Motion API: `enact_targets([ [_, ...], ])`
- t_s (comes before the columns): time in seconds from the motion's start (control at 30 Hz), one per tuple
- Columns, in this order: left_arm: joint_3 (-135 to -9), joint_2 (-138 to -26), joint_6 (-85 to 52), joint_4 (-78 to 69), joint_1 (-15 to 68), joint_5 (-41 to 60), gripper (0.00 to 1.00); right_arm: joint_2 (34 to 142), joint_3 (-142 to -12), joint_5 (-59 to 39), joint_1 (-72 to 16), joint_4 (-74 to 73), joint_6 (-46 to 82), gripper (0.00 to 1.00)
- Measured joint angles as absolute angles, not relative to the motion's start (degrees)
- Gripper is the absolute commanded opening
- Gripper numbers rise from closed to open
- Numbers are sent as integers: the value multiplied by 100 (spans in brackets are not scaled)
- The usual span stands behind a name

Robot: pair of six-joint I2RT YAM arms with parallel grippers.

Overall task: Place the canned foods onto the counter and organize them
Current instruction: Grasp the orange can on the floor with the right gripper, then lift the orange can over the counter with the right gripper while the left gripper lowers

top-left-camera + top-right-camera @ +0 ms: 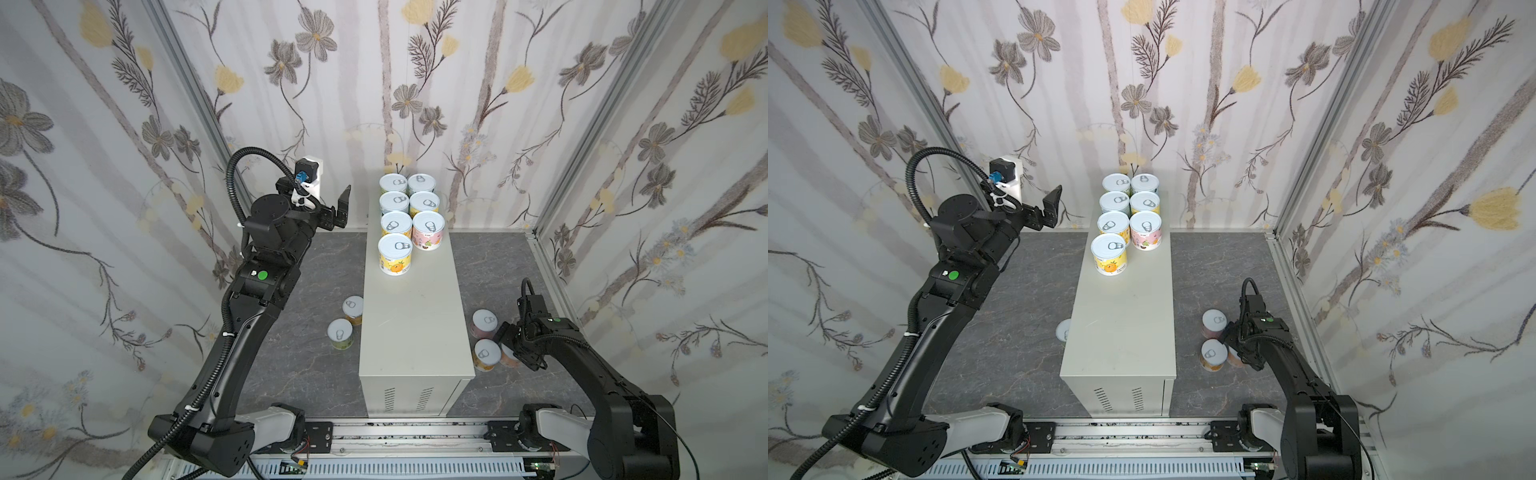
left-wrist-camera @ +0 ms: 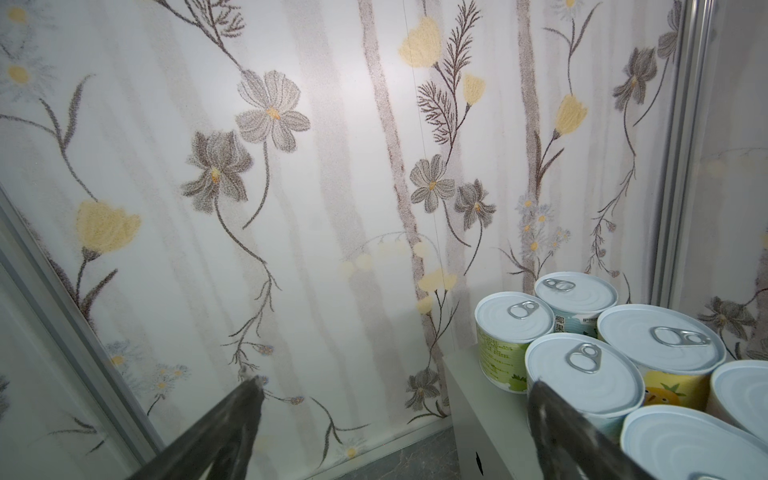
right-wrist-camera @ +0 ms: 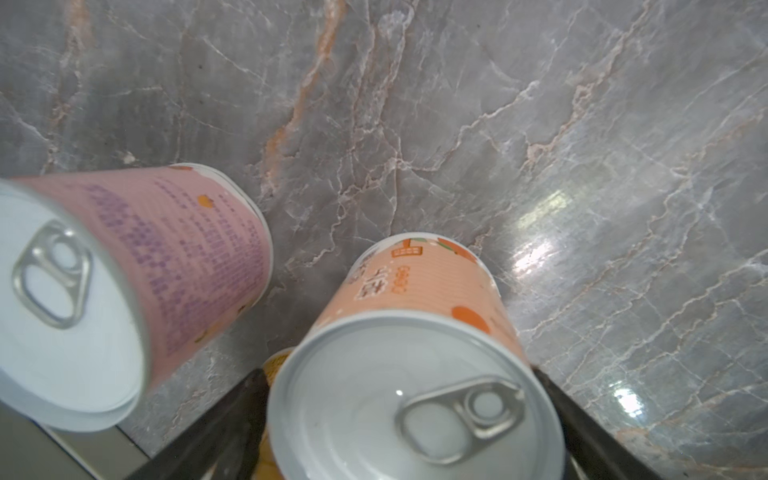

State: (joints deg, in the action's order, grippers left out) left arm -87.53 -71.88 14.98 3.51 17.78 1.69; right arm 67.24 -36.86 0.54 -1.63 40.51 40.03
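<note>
**Seven cans standing on the counter, five standing on the floor beside it**

The dark grey marbled floor (image 1: 299, 357) is lying glossy beneath everything. On it the counter (image 1: 411, 332), a long pale grey-beige sheet-metal box with a flat matte top, is running its long axis from its slotted near end toward the flowered back wall (image 1: 353, 83).

The left gripper (image 1: 343, 207) is hovering to the left of the counter's far end. Its dark tapered fingers (image 2: 232, 428) are standing wide apart with nothing between them. The right gripper (image 3: 399, 374) is reaching down to the right of the counter's near half. Its jaws are spread, with one finger on each side of an orange-labelled can (image 3: 415, 299) that is standing on the floor.

The canned foods are twelve short cylinders with white ringed pull-tab lids. All are standing upright, axes vertical and lids facing up.
- **On the counter:** seven are sitting packed close on the far end of its top, in two rows along its length. Four are on the left, fronted by a yellow-labelled can (image 1: 395, 255). Three are on the right, fronted by a pink-labelled can (image 1: 430, 237).
- **Left of the counter:** two floor cans (image 1: 353, 307) are standing by its near half.
- **Right of the counter:** three are standing by its near half: the orange-labelled one, a pink floor can (image 3: 187, 257) and a yellow floor can (image 1: 487, 353).
</note>
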Motion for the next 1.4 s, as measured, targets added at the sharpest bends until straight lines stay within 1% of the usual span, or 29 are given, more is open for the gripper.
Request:
enact_targets([
  [0.23, -8606, -7188, 1525, 325, 1756, 167, 100, 6735, -3518, 134, -176, 3966, 4097, 80],
  [0.47, -8556, -7183, 1527, 325, 1756, 169, 100, 6788, -3511, 198, -178, 3909, 4095, 77],
  [0.57, -8549, -7170, 1544, 322, 1756, 172, 100, 6869, -3542, 283, -183, 3844, 4029, 66],
  [0.63, -8549, -7161, 1553, 325, 1752, 172, 100, 6932, -3577, 270, -202, 3800, 4014, 56],
  [0.7, -8552, -7155, 1605, 331, 1752, 187, 100, 7022, -3682, 248, -248, 3782, 3940, 49],
  [0.73, -8571, -7153, 1638, 360, 1752, 215, 100, 7094, -3758, 248, -283, 3780, 3857, 48],
  [0.9, -8591, -7028, 1787, 508, 1734, 314, 100, 7177, -4322, 165, -401, 4066, 3691, 43],
  [1.07, -8530, -6751, 2018, 735, 1671, 521, 100, 7172, -5074, 246, -521, 4445, 3459, 41],
  [1.4, -8576, -6298, 2576, 1546, 1653, 2349, 100, 6895, -7266, 534, -797, 5594, 3203, 39],
])
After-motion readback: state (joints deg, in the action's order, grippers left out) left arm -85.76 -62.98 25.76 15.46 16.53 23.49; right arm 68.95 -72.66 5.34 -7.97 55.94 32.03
